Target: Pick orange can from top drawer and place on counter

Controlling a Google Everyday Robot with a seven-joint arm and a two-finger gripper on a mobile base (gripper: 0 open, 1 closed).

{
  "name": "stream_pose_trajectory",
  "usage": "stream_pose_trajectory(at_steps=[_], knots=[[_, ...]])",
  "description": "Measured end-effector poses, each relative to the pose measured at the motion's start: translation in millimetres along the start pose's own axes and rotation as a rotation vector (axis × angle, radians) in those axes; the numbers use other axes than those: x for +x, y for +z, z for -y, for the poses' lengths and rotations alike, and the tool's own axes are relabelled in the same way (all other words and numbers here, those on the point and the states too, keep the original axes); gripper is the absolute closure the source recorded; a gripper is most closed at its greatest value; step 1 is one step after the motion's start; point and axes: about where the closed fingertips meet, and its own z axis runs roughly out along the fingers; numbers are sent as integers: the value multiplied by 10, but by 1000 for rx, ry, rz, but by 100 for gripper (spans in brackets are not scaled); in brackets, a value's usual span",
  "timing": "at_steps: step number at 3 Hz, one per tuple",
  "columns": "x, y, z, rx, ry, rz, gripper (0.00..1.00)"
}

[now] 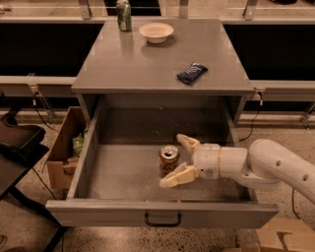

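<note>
The orange can [169, 159] stands upright on the speckled floor of the open top drawer [123, 172], near its middle. My gripper [177, 160] reaches in from the right at can height, open, with one cream finger [188, 142] behind the can and the other in front of it. The fingers sit around the can's right side but are not closed on it. The grey counter [147, 61] lies above and behind the drawer.
On the counter stand a green can [123, 15] at the back left, a white bowl [156, 32] beside it, and a dark blue snack packet [192, 73] at the right. A cardboard box [66, 147] sits on the floor left of the drawer.
</note>
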Motion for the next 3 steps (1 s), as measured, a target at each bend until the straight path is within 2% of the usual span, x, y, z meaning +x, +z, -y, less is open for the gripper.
stream_pose_trajectory(at_steps=[2,3], knots=[[358,240,373,49,-59,3,0],[433,347,413,60,-69,20,18]])
